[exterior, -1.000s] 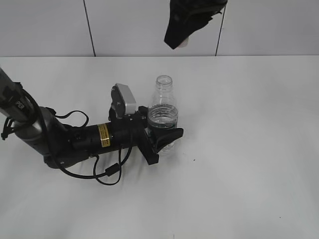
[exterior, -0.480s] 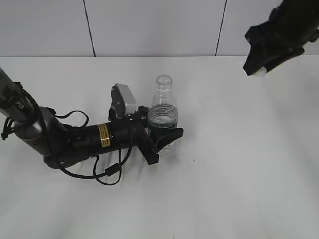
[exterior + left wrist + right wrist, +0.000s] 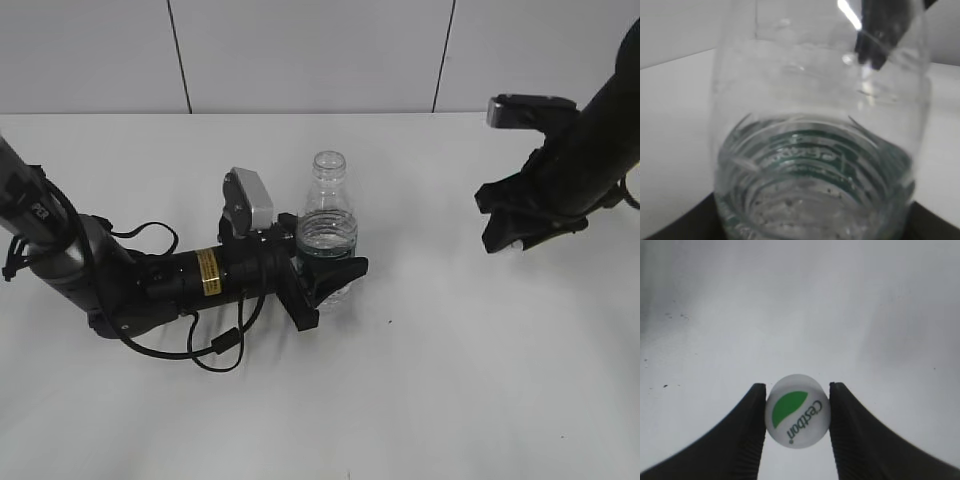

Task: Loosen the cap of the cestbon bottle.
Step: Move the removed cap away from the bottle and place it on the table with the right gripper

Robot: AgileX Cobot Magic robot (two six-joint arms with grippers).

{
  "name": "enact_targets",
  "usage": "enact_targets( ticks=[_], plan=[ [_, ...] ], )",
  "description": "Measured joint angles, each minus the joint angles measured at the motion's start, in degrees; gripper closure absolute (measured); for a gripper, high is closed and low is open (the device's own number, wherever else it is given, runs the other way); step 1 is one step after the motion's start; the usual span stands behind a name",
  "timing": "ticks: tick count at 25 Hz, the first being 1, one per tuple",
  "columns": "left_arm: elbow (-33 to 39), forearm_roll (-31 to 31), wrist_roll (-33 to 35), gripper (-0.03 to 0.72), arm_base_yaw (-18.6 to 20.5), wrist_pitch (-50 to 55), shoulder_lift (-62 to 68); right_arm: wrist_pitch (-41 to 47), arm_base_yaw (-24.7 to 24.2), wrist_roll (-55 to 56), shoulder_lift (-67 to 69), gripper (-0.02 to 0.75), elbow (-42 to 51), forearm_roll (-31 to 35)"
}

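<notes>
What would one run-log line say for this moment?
left gripper: holds bottle upright | right gripper: holds cap | bottle: uncapped

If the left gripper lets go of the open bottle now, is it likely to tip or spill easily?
Probably it tips fairly easily: the cestbon bottle stands tall on a narrow base and looks only partly filled, so likely light. Its mouth is open, since the cap sits in the right gripper, so water could spill. The thin clear wall may dent under the left gripper.

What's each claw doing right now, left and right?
Left claw: closed around the bottle, which stands upright with no cap on.
Right claw: closed on the cap, off to the right, away from the bottle.
</notes>
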Motion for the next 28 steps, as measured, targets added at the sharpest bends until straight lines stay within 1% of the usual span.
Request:
enact_targets(
  ticks=[6, 9, 19, 28],
  plan=[
    [0.0, 0.0, 0.0, 0.287, 0.0, 0.0, 0.0, -2.3, 0.0, 0.0, 6.6, 0.442, 0.6, -0.5],
    [0.0, 0.0, 0.0, 0.287, 0.0, 0.0, 0.0, -2.6, 0.5, 0.0, 8.2, 0.442, 0.4, -1.9],
    [0.0, 0.0, 0.0, 0.287, 0.0, 0.0, 0.0, -2.7, 0.9, 0.2, 9.9, 0.442, -0.7, -4.8],
    [0.0, 0.0, 0.0, 0.287, 0.0, 0.0, 0.0, -3.2, 0.9, 0.2, 10.7, 0.437, -0.7, -5.2]
  ],
)
